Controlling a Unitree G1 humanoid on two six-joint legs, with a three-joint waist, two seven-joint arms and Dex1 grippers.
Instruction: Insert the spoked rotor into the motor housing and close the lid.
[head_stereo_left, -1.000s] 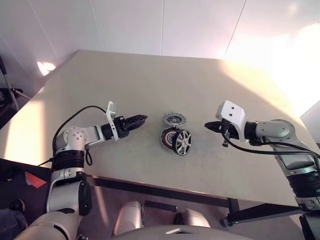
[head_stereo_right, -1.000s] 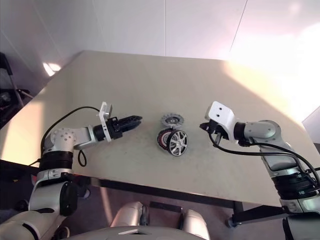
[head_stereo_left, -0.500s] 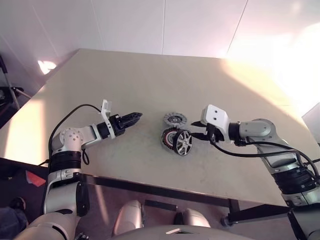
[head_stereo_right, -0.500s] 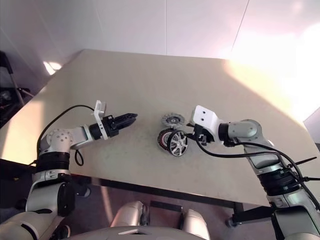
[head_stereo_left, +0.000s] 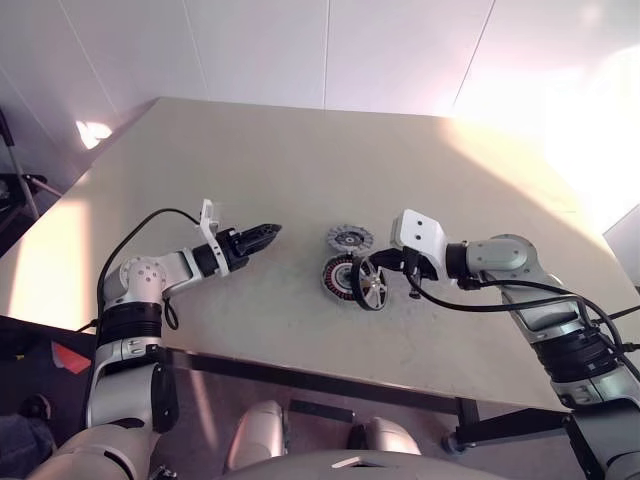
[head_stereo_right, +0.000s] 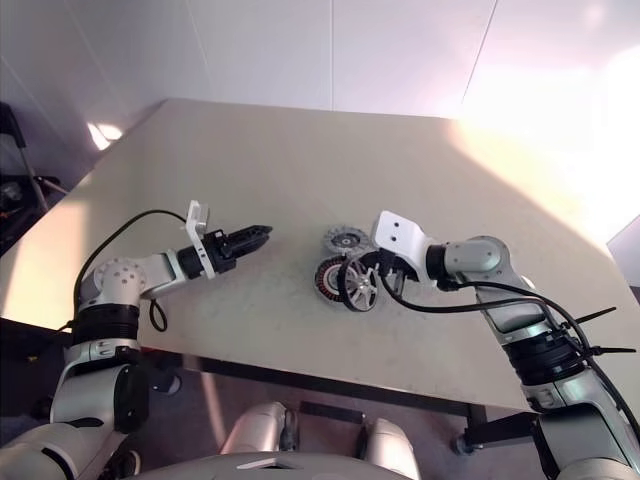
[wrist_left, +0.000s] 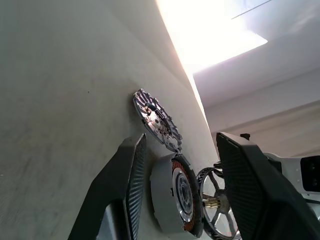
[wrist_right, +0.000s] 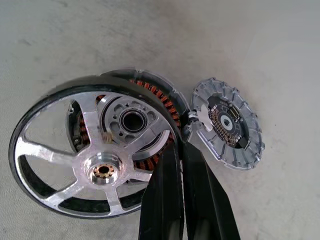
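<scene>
Black-rimmed and silver-spoked, the rotor (wrist_right: 92, 160) is leaning tilted against the housing (wrist_right: 150, 97), its lower edge on the beige table (head_stereo_left: 300, 170) and its face turning toward the right arm. Copper windings are showing around the housing's silver hub behind the spokes. The lid (wrist_right: 227, 130) is lying flat on the table just beyond the housing, nearly touching it, ribbed side up.

The right gripper (wrist_right: 181, 150) is sitting at the rotor's rim on the side nearest the lid, its two fingers pressed together with no gap between them; nothing is caught between them, and the tips are lying against the rim's edge.

The left gripper (head_stereo_left: 262, 235) is hovering over the table well to the left of the parts, pointing toward them, its fingers (wrist_left: 125, 185) standing partly apart and holding nothing.
</scene>
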